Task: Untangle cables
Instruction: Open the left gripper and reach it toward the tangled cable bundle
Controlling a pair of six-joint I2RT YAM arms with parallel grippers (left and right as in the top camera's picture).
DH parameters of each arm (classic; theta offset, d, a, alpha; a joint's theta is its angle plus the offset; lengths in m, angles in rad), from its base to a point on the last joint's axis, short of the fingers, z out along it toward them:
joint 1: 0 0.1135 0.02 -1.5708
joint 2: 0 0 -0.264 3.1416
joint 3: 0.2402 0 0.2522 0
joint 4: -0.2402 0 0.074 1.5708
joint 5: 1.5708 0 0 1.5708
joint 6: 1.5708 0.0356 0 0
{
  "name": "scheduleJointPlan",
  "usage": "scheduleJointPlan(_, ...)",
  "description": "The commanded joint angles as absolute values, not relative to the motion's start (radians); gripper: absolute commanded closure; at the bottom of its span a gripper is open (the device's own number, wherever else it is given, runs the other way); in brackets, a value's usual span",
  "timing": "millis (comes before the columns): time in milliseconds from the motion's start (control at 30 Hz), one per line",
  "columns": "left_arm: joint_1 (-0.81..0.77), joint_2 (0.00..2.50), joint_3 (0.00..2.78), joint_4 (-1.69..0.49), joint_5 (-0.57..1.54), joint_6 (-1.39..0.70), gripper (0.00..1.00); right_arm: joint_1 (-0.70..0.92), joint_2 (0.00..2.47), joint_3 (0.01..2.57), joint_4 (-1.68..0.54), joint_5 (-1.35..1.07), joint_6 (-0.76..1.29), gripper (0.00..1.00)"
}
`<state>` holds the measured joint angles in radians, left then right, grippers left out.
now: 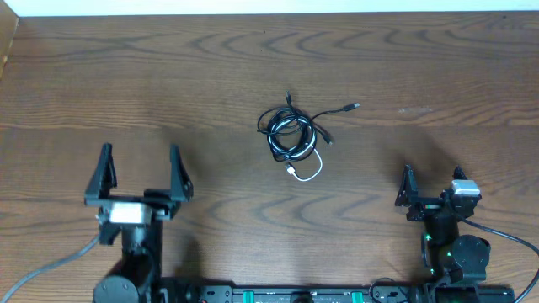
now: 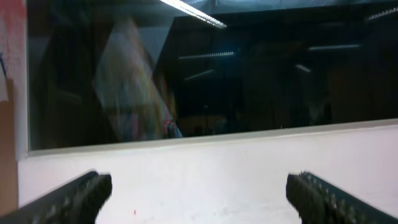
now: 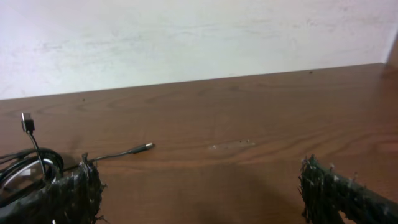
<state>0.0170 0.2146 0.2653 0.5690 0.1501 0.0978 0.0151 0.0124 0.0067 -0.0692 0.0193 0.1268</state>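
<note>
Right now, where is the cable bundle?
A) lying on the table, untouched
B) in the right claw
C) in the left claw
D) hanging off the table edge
A: the cables lie tangled on the table, apart from the open left gripper and open right gripper.

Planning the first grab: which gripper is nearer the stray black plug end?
Right: right gripper sits right of the plug, toward the robot; left gripper far to its left.

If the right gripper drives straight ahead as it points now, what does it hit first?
Probably nothing: the right gripper faces bare table, with the cables off to its left. Depth is unclear.
</note>
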Motion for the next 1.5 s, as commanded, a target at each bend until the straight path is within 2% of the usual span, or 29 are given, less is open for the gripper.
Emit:
scheduleJointPlan(0, 0.016, 0.341, 0.375, 0.534, 0.146, 0.068, 0.03, 0.008, 0.009, 0.006, -0.072, 0.027, 0.141, 0.01)
scheduleJointPlan(233, 0.016, 0.558, 0.579, 0.351, 0.15, -0.119, 0.03, 0.008, 0.009, 0.006, -0.072, 0.027, 0.141, 0.01)
scheduleJointPlan(500, 0.016, 0.747, 0.854, -0.067, 0.322, -0.134, 0.03, 0.008, 0.009, 0.006, -0.072, 0.027, 0.141, 0.01)
scheduleJointPlan(633, 0.016, 0.824, 0.979, -0.236, 0.484, -0.136, 0.03, 0.008, 0.009, 0.006, -0.072, 0.027, 0.141, 0.01)
scheduleJointPlan(733, 0.016, 0.861, 1.007, -0.252, 0.673, -0.136, 0.03, 0.008, 0.009, 0.006, -0.072, 0.027, 0.141, 0.01)
scheduleJointPlan(833, 0.016, 0.886, 1.005, -0.257, 0.772, -0.136, 0.03, 0.008, 0.009, 0.006, -0.072, 0.027, 0.141, 0.01)
scheduleJointPlan(1033, 0.016, 0.93, 1.005, -0.459, 0.8, -0.136, 0.03, 0.008, 0.009, 0.006, -0.072, 0.027, 0.141, 0.01)
scheduleJointPlan(1267, 0.014, 1.019, 1.005, -0.468, 0.801, -0.148, 0.03, 0.008, 0.009, 0.006, -0.072, 0.027, 0.141, 0.01)
scheduleJointPlan(1467, 0.01, 1.098, 1.005, -0.479, 0.738, -0.269, 0.04, 0.008, 0.009, 0.006, -0.072, 0.027, 0.141, 0.01)
